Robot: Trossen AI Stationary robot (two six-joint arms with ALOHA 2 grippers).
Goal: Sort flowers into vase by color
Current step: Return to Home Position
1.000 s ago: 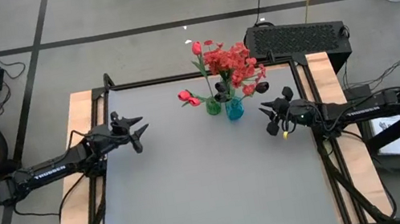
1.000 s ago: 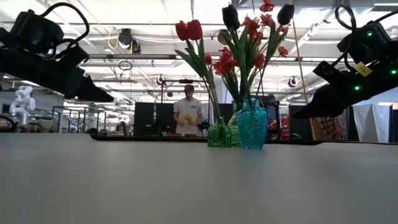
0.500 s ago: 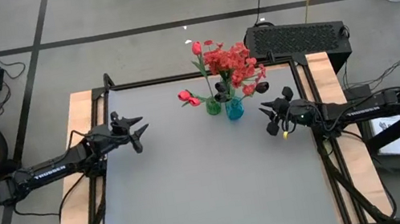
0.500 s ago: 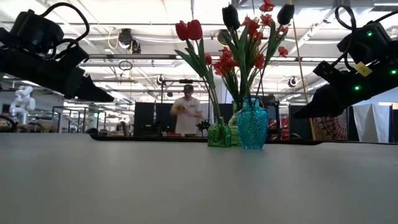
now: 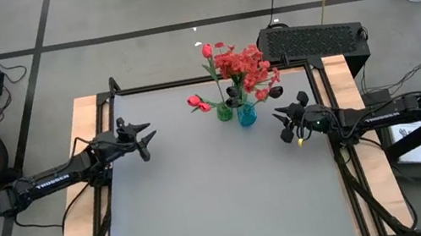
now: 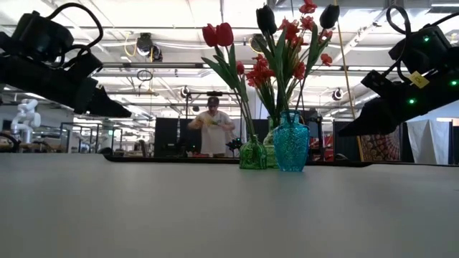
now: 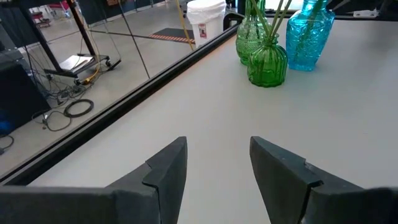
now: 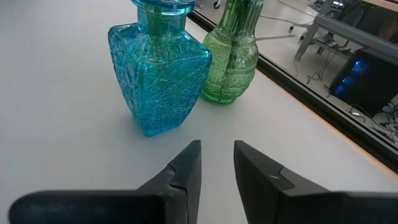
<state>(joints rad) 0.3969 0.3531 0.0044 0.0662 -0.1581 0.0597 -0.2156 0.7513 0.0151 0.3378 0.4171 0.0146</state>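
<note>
The flowers (image 5: 240, 66) were in neither set of jaws. The left gripper (image 7: 217, 143) had its fingers moderately apart with only bare table between them. The right gripper (image 8: 217, 146) showed a narrow gap, also empty. Both hung above the table (image 5: 226, 210) rather than resting on it. The left one was over the left side and well apart from the vases. The right one was over the right side, near the blue vase (image 5: 246, 114) but not touching it.

Every flower in view stood upright in the cluster of vases at the middle of the far edge. The pinkish-red tulips rose from the green vase (image 5: 225, 112), and a second green vase (image 7: 252, 37) stood just behind it. Red blossoms and dark buds spread above the group, some leaning out towards the right side. Which vase held the dark buds could not be told for certain.

The sorting looked finished, so only the retreat seemed left. To do it well, each arm should probably draw straight back towards its own side edge, keeping its height and leaving the fingers as they were. The right arm needed more care. With blooms overhanging close by, it was better pulled away from the vases first than swung across the far edge, because a brushed stem could tip a narrow vase.
</note>
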